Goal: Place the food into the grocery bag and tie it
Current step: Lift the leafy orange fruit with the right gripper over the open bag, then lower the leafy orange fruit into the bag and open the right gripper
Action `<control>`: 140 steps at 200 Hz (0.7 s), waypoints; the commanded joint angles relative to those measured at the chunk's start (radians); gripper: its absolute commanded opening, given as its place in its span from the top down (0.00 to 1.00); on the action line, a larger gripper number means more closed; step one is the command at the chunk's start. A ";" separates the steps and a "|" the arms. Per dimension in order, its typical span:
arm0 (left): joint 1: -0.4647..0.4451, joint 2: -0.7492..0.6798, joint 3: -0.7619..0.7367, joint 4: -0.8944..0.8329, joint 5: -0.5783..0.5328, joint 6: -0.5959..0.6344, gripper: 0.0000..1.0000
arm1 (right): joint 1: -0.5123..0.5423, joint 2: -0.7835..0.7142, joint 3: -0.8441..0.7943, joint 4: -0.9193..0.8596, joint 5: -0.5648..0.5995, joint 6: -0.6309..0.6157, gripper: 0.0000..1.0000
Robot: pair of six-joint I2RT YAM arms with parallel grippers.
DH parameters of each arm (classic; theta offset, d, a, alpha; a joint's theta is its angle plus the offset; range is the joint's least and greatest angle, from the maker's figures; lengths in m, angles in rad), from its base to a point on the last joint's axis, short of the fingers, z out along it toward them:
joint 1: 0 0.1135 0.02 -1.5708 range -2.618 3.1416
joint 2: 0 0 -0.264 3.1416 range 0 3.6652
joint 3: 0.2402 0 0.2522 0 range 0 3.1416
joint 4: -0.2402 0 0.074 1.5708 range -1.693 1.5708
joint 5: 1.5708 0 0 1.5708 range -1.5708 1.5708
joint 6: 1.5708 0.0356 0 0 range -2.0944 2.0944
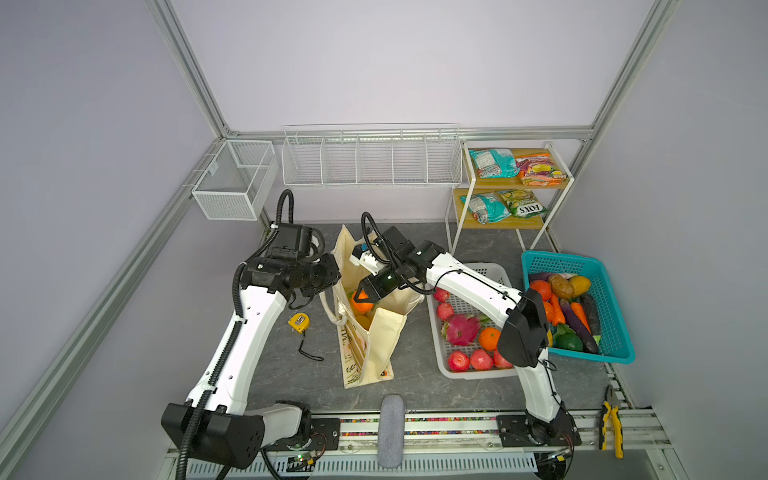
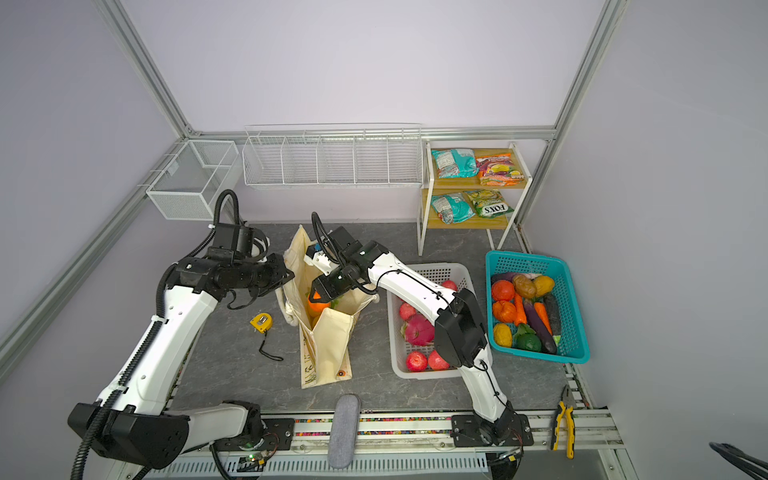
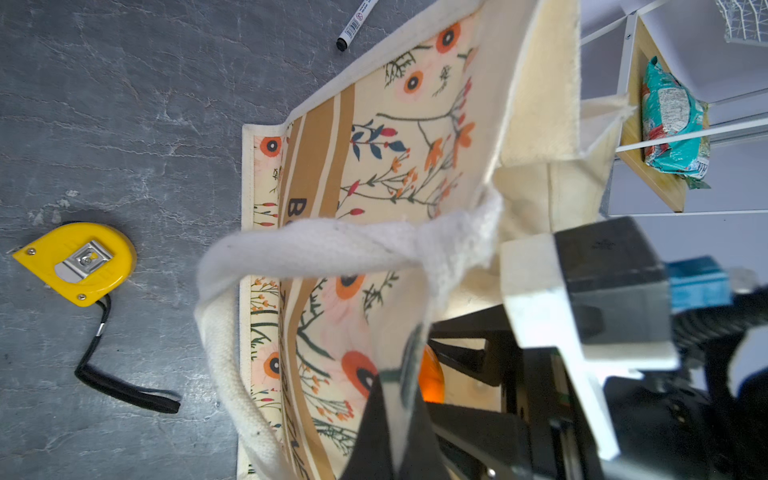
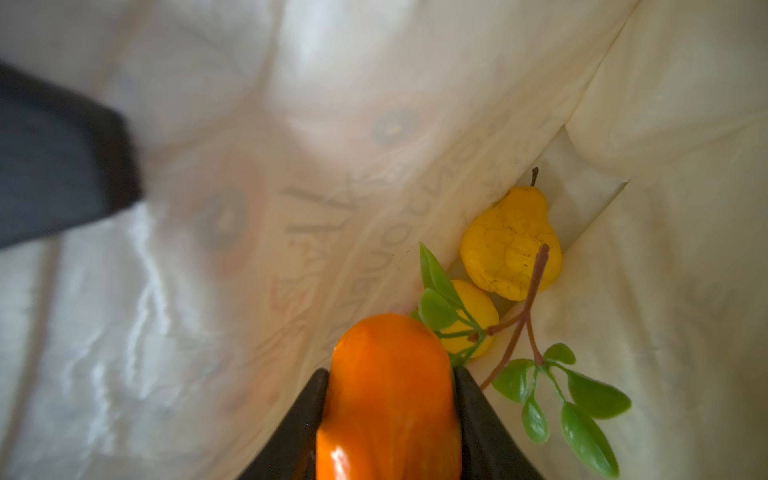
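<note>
Right gripper (image 4: 390, 376): my fingers are clamped on the orange (image 4: 388, 419), right inside the grocery bag (image 1: 374, 345)!
Orange: held off the bag's floor, leafy sprig (image 4: 540, 374) trailing beside it.
Bag floor: a yellow pear (image 4: 509, 245) and another yellow fruit (image 4: 478, 311) lie there.
Left gripper (image 1: 336, 279): my fingers are pinched together on the bag's rim, by the rope handle (image 3: 316, 245).
Bag: upright on the grey table (image 1: 291, 374), mouth open.

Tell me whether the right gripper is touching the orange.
Touching. The right wrist view shows the right gripper's two black fingers pressed against opposite sides of the orange, with no gap on either side.
</note>
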 commanded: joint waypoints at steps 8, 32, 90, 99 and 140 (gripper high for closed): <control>-0.004 0.007 0.037 -0.004 0.011 0.005 1.00 | 0.008 0.021 -0.003 -0.013 0.025 -0.037 0.64; -0.004 0.012 0.046 -0.002 0.013 0.005 1.00 | 0.012 0.039 -0.006 -0.016 0.045 -0.042 0.64; -0.004 -0.002 0.034 -0.004 0.009 -0.001 1.00 | 0.041 0.071 -0.012 -0.035 0.143 -0.074 0.61; -0.004 -0.007 0.034 -0.005 0.005 -0.001 1.00 | 0.047 0.072 -0.018 -0.036 0.160 -0.076 0.60; -0.004 -0.023 0.041 -0.015 -0.008 -0.003 1.00 | 0.062 0.085 -0.057 -0.006 0.213 -0.064 0.55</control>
